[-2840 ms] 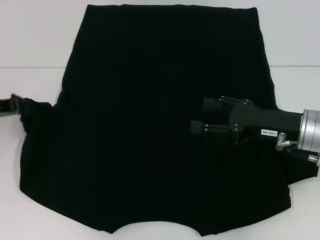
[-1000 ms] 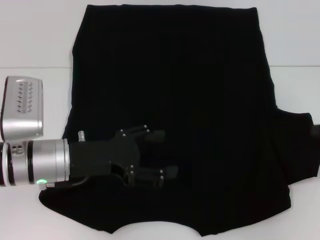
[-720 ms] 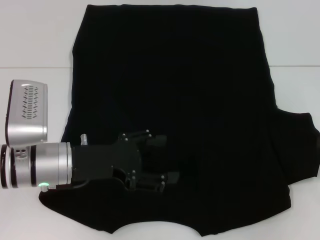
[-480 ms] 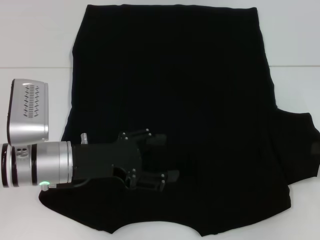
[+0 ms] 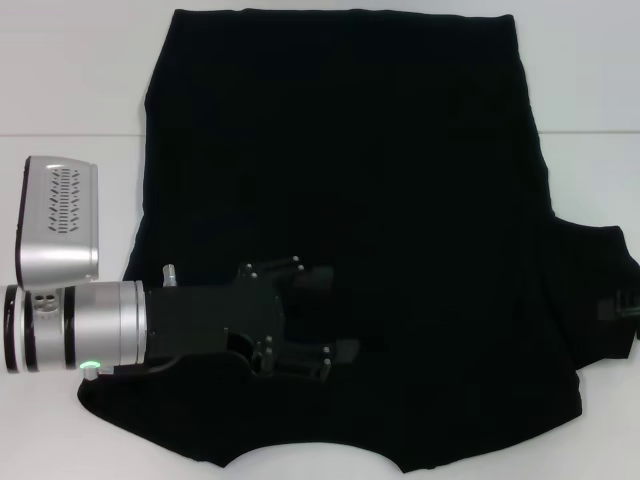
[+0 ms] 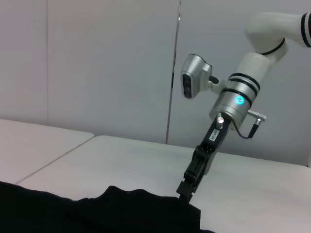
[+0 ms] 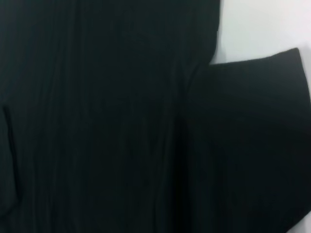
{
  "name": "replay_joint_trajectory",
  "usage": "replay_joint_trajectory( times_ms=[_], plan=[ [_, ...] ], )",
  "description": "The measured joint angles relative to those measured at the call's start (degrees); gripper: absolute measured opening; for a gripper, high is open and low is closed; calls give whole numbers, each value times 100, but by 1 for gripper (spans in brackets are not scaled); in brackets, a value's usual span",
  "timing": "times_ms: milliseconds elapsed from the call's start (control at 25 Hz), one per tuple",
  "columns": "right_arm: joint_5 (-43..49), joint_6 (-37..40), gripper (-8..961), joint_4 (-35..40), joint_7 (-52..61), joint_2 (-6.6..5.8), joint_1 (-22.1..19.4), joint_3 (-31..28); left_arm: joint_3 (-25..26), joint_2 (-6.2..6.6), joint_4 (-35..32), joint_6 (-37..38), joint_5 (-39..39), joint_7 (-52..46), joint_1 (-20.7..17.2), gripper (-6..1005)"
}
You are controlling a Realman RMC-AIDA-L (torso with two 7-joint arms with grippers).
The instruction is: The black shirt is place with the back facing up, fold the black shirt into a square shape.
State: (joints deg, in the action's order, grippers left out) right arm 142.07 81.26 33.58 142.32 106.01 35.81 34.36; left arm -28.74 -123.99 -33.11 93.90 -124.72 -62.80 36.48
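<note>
The black shirt [image 5: 380,180] lies flat on the white table, plain side up, with no lettering showing. Its left sleeve is folded in, so that side edge runs nearly straight; the right sleeve still sticks out. My left gripper [image 5: 338,312] is open and raised over the shirt's lower middle, holding nothing. My right gripper [image 5: 618,306] barely shows at the outer edge of the right sleeve. The left wrist view shows it [image 6: 187,188] tip-down at the cloth's edge [image 6: 97,213]. The right wrist view shows shirt body, sleeve and some white table.
The white table [image 5: 70,80] surrounds the shirt, with a seam line running across it. The silver camera housing [image 5: 58,220] on my left wrist sits beside the shirt's left edge. A pale wall [image 6: 97,73] stands behind the table.
The right gripper has left the shirt's middle and now sits at the right sleeve's edge. The left sleeve has been folded in. The left gripper has barely moved in the last second.
</note>
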Motion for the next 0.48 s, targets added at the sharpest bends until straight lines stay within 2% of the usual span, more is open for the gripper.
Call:
replay_joint_trajectory(
  times_ms=[160, 480],
  plan=[
    [4, -157, 885, -68, -6, 3, 1, 20, 0, -1, 0, -58, 0, 0, 0, 922],
    [4, -298, 639, -81, -53, 99, -42, 41, 0, -3, -2, -82, 0, 0, 8, 921]
  ],
)
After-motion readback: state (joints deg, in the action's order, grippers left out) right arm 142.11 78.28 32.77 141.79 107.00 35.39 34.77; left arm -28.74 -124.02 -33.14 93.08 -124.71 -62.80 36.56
